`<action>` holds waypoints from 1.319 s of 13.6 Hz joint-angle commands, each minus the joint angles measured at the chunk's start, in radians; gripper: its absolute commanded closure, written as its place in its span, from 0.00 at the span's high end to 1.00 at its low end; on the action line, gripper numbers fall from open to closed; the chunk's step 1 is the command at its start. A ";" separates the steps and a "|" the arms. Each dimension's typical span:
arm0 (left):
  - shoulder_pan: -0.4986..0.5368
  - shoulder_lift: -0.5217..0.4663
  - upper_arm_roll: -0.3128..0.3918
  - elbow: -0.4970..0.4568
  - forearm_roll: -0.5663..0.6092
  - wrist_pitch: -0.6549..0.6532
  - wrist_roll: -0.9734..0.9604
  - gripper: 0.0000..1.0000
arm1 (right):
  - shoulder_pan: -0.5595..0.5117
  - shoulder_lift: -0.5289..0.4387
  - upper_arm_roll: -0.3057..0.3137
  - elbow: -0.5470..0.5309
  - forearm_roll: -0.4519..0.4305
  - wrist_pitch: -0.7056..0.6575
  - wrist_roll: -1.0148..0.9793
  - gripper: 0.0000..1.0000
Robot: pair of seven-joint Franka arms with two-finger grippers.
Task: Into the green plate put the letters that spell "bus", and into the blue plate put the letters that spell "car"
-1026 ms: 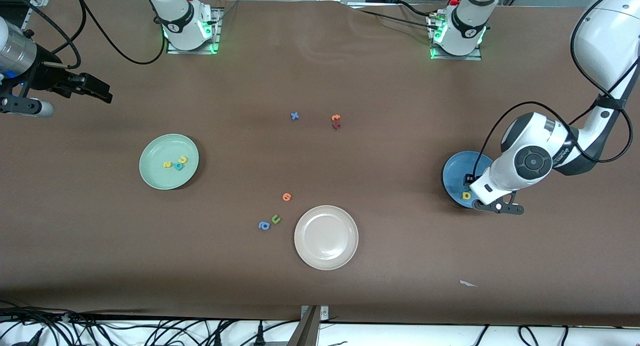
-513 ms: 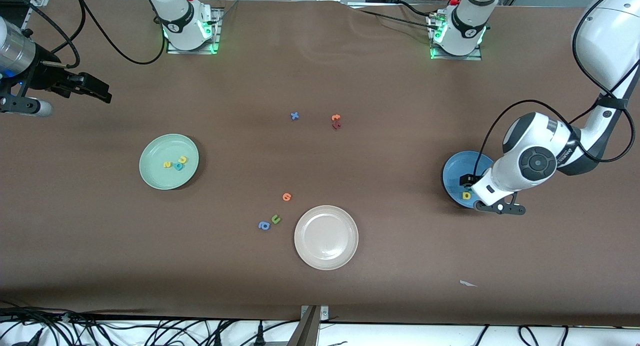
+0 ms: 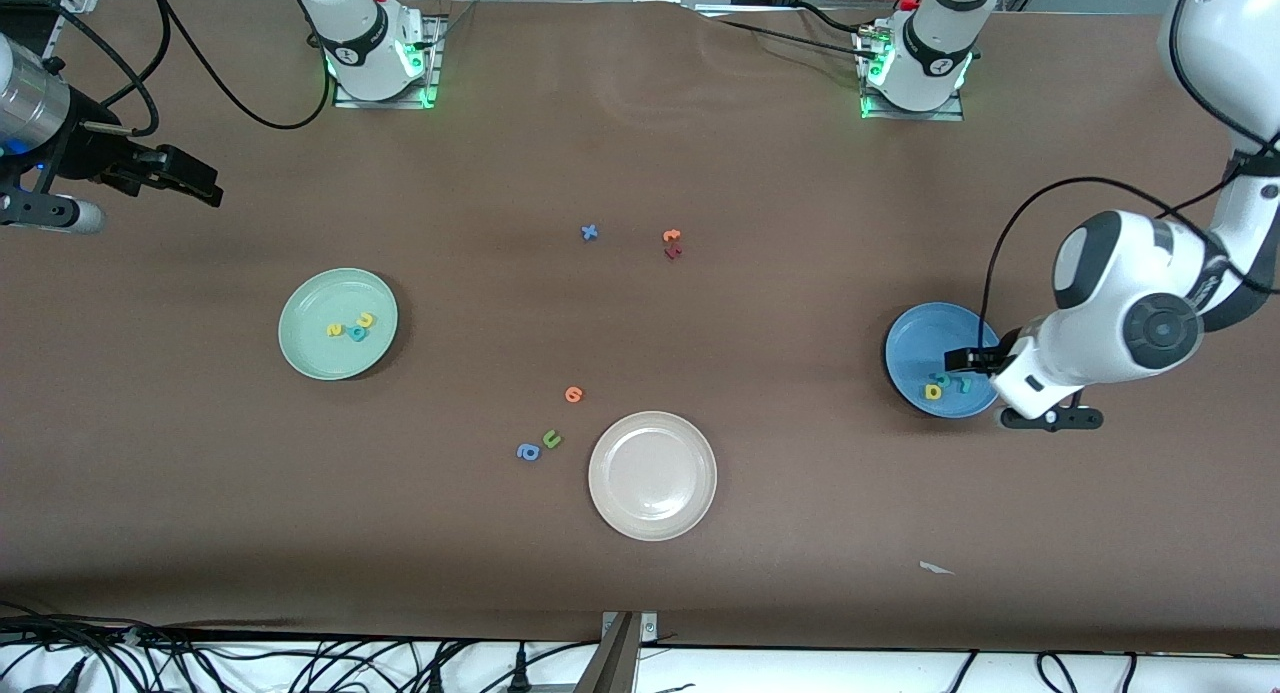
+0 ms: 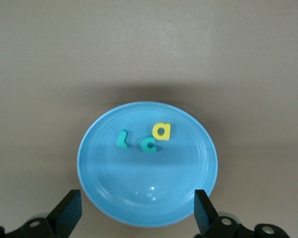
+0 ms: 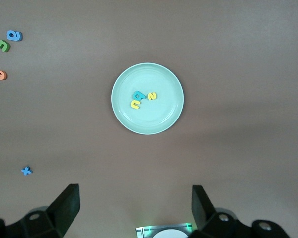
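Observation:
The blue plate [image 3: 915, 345] holds a teal "c" [image 4: 149, 145], a teal "r" [image 4: 122, 139] and a yellow "a" [image 4: 162, 131], lying close together. My left gripper [image 4: 136, 213] hangs open and empty over the plate's rim at the left arm's end of the table; it also shows in the front view [image 3: 972, 360]. The green plate [image 3: 308, 345] holds a teal "b" [image 5: 137, 95], a yellow "u" [image 5: 134, 104] and a yellow "s" [image 5: 151, 96]. High above the right arm's end, my right gripper [image 5: 134, 206] waits open and empty.
A beige plate [image 3: 652, 508] stands near the table's middle, nearer to the front camera. Beside it lie an orange letter [image 3: 573, 394], a green "u" [image 3: 551, 438] and a blue "a" [image 3: 528, 452]. A blue "x" [image 3: 590, 232] and two reddish letters [image 3: 672, 243] lie farther back.
My left gripper has opened fully and risen a little over the blue plate. The teal "c" and "r" now show beside the yellow "a". The right arm is still.

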 commanded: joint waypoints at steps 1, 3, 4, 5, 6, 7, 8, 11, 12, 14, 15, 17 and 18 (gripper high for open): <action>-0.194 -0.145 0.238 -0.018 -0.143 -0.063 0.116 1.00 | 0.004 0.010 -0.002 0.024 -0.013 -0.008 -0.010 1.00; -0.280 -0.217 0.327 -0.019 -0.163 -0.090 0.118 1.00 | 0.004 0.010 -0.003 0.024 -0.013 -0.008 -0.010 1.00; -0.302 -0.247 0.364 -0.013 -0.190 -0.113 0.120 1.00 | 0.004 0.010 -0.003 0.024 -0.013 -0.008 -0.010 1.00; -0.334 -0.280 0.399 -0.013 -0.230 -0.138 0.133 1.00 | 0.004 0.010 -0.003 0.024 -0.013 -0.008 -0.010 1.00; -0.361 -0.310 0.437 -0.012 -0.247 -0.164 0.161 1.00 | 0.004 0.010 -0.003 0.022 -0.013 -0.008 -0.010 1.00; -0.371 -0.339 0.448 -0.010 -0.249 -0.201 0.173 1.00 | 0.004 0.011 -0.003 0.022 -0.013 -0.008 -0.010 1.00; -0.378 -0.356 0.450 -0.007 -0.249 -0.222 0.173 1.00 | 0.004 0.011 -0.003 0.022 -0.013 -0.011 -0.012 1.00; -0.382 -0.379 0.449 -0.001 -0.247 -0.235 0.173 1.00 | 0.002 0.010 -0.005 0.022 -0.015 -0.012 -0.012 1.00; -0.382 -0.385 0.448 0.028 -0.249 -0.248 0.173 1.00 | 0.002 0.010 -0.005 0.022 -0.015 -0.014 -0.012 1.00; -0.392 -0.385 0.450 0.111 -0.247 -0.366 0.173 1.00 | 0.002 0.010 -0.008 0.022 -0.015 -0.014 -0.012 1.00; -0.392 -0.385 0.449 0.134 -0.247 -0.399 0.173 1.00 | 0.002 0.010 -0.008 0.022 -0.015 -0.014 -0.012 1.00; -0.383 -0.385 0.448 0.137 -0.247 -0.404 0.180 1.00 | 0.002 0.010 -0.008 0.022 -0.015 -0.015 -0.012 1.00; -0.383 -0.383 0.447 0.128 -0.247 -0.402 0.181 1.00 | 0.002 0.010 -0.008 0.022 -0.013 -0.015 -0.012 1.00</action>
